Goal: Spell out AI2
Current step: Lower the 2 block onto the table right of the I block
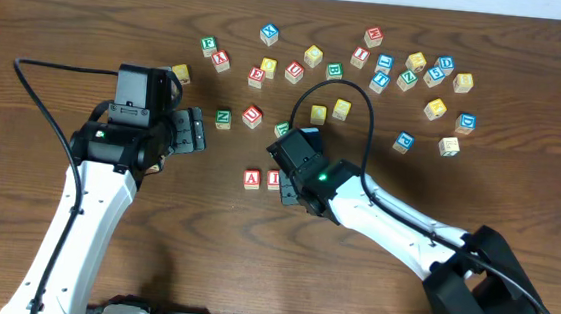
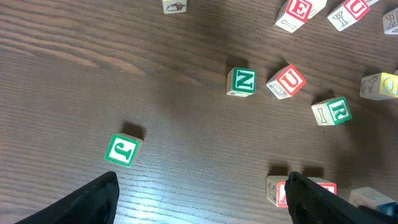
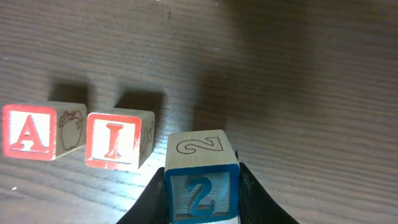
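The red A cube [image 3: 28, 132] and the red I cube [image 3: 115, 140] stand side by side on the wooden table. In the overhead view the A cube [image 1: 251, 178] shows, and the I cube [image 1: 274, 180] is partly under my right arm. My right gripper [image 3: 202, 190] is shut on the blue 2 cube [image 3: 200, 180], just right of the I cube and a little nearer the camera. Whether the 2 cube touches the table I cannot tell. My left gripper [image 2: 202, 205] stands open over bare wood, left of the pair, and its right finger [image 2: 314, 199] hides part of the A cube [image 2: 277, 190].
Several loose letter cubes lie scattered across the back of the table [image 1: 368, 69]. Nearer are a green N cube [image 2: 240, 81], a red U cube [image 2: 286, 81], a green R cube [image 2: 333, 111] and a green J cube [image 2: 122, 150]. A black cable [image 1: 39, 98] loops at the left.
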